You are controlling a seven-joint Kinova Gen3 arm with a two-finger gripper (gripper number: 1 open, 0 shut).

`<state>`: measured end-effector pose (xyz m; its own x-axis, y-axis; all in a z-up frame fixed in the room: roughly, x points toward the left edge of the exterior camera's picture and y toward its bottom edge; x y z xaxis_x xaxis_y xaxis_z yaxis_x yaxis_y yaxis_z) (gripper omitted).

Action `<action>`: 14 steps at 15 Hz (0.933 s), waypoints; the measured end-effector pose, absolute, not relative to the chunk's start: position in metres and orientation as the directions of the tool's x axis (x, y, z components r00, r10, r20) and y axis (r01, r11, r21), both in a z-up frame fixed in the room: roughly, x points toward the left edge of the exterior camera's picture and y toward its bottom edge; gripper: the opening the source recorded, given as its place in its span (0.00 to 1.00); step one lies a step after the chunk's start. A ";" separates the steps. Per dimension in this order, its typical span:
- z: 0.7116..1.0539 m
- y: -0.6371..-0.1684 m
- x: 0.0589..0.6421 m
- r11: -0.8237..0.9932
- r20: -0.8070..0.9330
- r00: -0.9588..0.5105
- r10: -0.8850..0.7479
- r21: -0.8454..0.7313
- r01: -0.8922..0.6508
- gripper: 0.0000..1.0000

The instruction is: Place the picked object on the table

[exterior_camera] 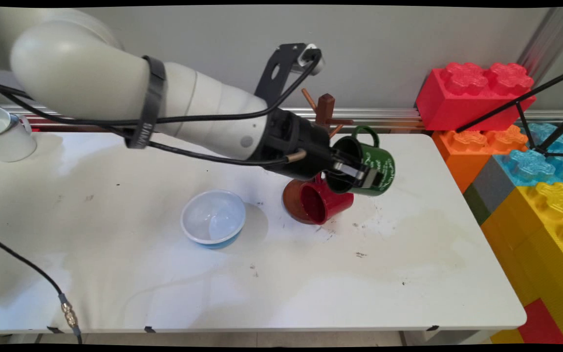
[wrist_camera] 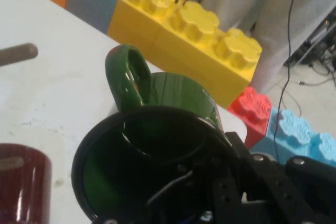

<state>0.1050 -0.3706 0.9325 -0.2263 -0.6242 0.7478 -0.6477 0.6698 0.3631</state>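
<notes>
My gripper (exterior_camera: pixel 357 173) is shut on the rim of a green mug (exterior_camera: pixel 377 164) and holds it tilted in the air, its mouth turned toward the arm and its handle up. In the hand view the green mug (wrist_camera: pixel 173 103) fills the middle, one finger inside its dark mouth. Just below and to the left, a red mug (exterior_camera: pixel 325 203) hangs on a peg of the brown wooden mug tree (exterior_camera: pixel 325 105), whose round base (exterior_camera: pixel 293 200) rests on the white table (exterior_camera: pixel 408 274). The red mug (wrist_camera: pixel 23 182) shows at the hand view's lower left, with a wooden peg (wrist_camera: pixel 18 53) above it.
A white bowl with a blue outside (exterior_camera: pixel 213 218) sits left of the tree base. A white mug (exterior_camera: pixel 5 134) stands at the far left edge. Large toy bricks, red (exterior_camera: pixel 472 93), orange (exterior_camera: pixel 482 146) and yellow (exterior_camera: pixel 545 220), are stacked along the table's right side. Black cables (exterior_camera: pixel 27 264) hang at the left.
</notes>
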 end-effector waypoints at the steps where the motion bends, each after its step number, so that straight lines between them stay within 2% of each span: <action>1: 0.934 -0.370 0.108 0.675 0.746 -0.240 -0.621 0.355 -0.647 0.00; 14: 0.970 -0.363 0.146 0.774 0.667 -0.492 -0.560 0.210 -0.598 0.00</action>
